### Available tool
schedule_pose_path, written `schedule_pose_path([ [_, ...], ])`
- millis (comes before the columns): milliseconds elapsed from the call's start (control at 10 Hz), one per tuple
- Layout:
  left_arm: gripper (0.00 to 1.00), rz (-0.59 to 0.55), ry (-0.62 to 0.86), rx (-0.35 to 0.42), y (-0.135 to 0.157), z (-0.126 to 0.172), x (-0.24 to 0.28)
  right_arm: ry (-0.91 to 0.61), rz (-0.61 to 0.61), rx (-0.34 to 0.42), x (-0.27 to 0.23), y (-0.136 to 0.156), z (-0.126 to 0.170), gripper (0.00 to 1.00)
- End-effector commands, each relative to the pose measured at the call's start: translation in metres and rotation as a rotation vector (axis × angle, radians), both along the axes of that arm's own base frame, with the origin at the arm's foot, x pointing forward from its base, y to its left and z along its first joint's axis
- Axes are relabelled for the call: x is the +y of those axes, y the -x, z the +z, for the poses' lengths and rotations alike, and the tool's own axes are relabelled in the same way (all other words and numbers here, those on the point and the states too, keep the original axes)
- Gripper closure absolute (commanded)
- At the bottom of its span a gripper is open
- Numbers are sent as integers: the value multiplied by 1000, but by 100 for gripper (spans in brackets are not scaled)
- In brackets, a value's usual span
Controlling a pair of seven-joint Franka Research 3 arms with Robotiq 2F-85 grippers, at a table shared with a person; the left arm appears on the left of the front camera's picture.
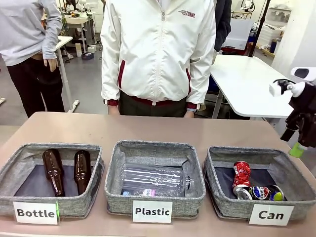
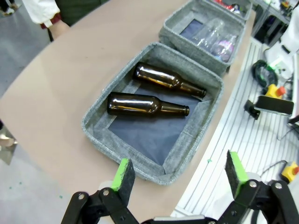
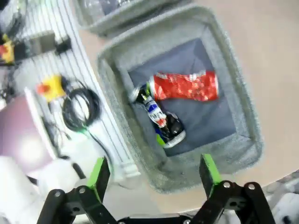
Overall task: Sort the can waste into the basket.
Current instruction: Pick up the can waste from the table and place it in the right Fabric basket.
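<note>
Now both cans [image 1: 241, 177] in "Can" basket [image 1: 216, 196].

The worktop [image 1: 163, 131] is a light brown, smooth surface with a rounded edge. Behind it the floor [image 1: 86, 79] is grey and shiny. A white table [image 1: 247, 81] stands at the right, and another white table [image 1: 63, 42] with thin metal legs stands at the left. Far back there are shelves and boxes, too small to tell well. The light is even and bright, like in a workshop room.
</note>
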State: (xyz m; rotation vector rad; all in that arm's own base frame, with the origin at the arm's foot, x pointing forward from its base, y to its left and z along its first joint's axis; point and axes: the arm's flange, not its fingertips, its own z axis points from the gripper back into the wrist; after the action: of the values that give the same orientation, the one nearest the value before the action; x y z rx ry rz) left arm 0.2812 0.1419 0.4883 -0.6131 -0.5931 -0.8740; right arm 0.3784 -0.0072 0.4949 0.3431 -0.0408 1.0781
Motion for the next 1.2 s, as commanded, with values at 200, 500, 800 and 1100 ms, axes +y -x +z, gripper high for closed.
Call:
schedule_pose_path([
  [200,0,7,-1,13,0,1,-1,-917,-1195,630,-56,-41,3,0],
  [500,0,7,-1,13,0,1,-1,-1255,-1277,558,-84,-25,-14,0],
  [800,0,7,-1,13,0,1,-1,-553,-780,590,-99,-27,-23,0],
  [1100,0,7,-1,13,0,1,-1,-553,-780,590,-99,-27,-23,0],
])
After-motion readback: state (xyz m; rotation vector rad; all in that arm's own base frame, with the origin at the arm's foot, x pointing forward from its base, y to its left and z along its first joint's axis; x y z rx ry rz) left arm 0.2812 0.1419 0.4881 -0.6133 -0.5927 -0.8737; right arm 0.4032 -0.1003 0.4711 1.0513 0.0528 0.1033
